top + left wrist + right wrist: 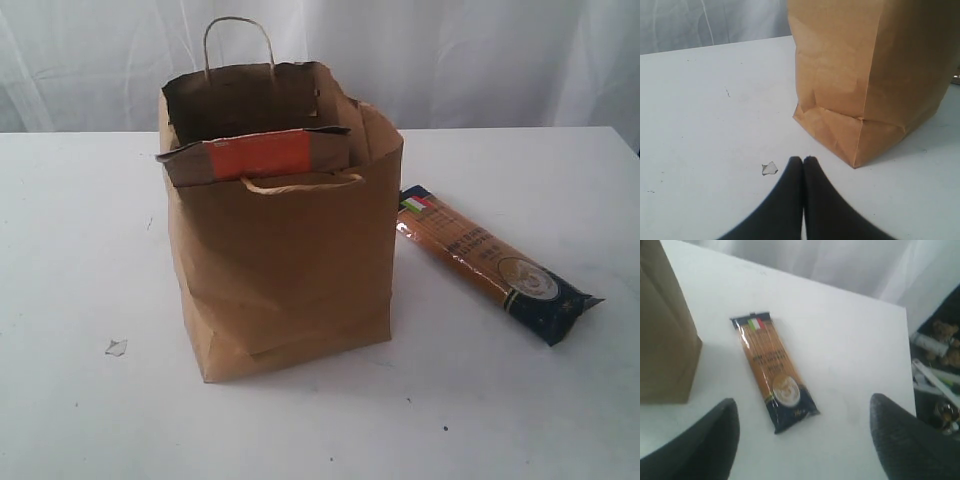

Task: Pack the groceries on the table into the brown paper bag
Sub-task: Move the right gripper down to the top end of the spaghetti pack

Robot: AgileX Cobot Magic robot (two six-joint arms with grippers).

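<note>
A: Left side first. Left end effector point(803, 159) is pinched closed, nothing in it, low over the counter point(80, 250), with a paper scrap point(769, 168) just beside the tips.

B: Bag?

A: Brown paper bag point(280, 260) stands upright mid-counter with its mouth open. The left end effector points at its lower corner, near but apart. The kraft pouch point(262, 155), orange label, sticks up at the front rim of the mouth. I can't see deeper inside.

B: What's left out?

A: Only the spaghetti packet point(495, 265). It lies flat on the counter to the right of the bag, the flag end just beside the bag's right wall and the dark end angling away toward the front right.

B: Which arm?

A: Right, I'd say, since the packet is on its side and the bag blocks the left. Right end effector point(804, 401) is spread wide and empty, above the packet. The packet's point(772, 372) long axis runs roughly across the line between the two fingers, a bit skewed, dark end nearest.

B: So?

A: Probably descend, small wrist twist, close across the narrow width. Packet is long, so it may need tipping end-first into the bag.
</note>
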